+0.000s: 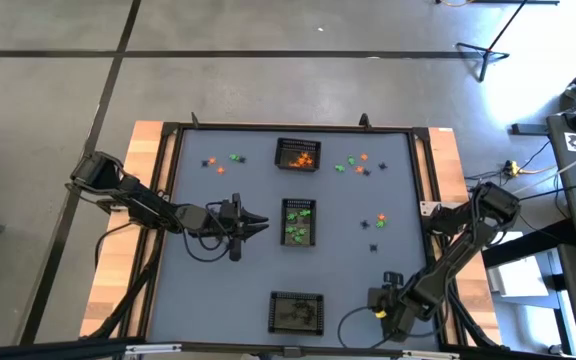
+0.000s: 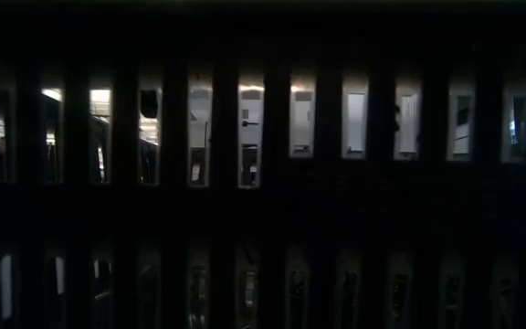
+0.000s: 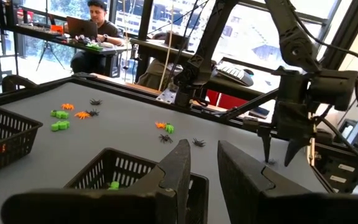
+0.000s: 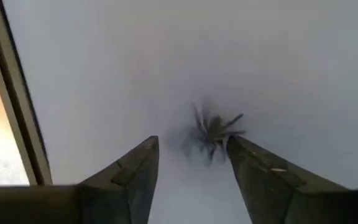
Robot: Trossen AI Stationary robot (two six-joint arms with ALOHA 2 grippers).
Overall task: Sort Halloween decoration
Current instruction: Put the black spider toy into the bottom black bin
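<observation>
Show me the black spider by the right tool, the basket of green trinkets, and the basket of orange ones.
black spider (image 4: 215,132), right wrist view, its body
green basket (image 1: 284,222), high view, left rim
orange basket (image 1: 298,144), high view, top rim

No text, label, brand, number or sign can be read in any view.

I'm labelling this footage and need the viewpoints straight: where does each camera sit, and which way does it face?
High view: overhead, looking straight down on the table, three baskets and both arms.
Low view: table height; dark bars block nearly everything, no arm visible.
Left wrist view: on the left arm, looking past the left claw over the green-filled basket toward the right arm.
Right wrist view: on the right arm, looking down at the table between the open right claw, a black spider by one finger.
Shared: high and left wrist views both show the loose trinkets.
</observation>
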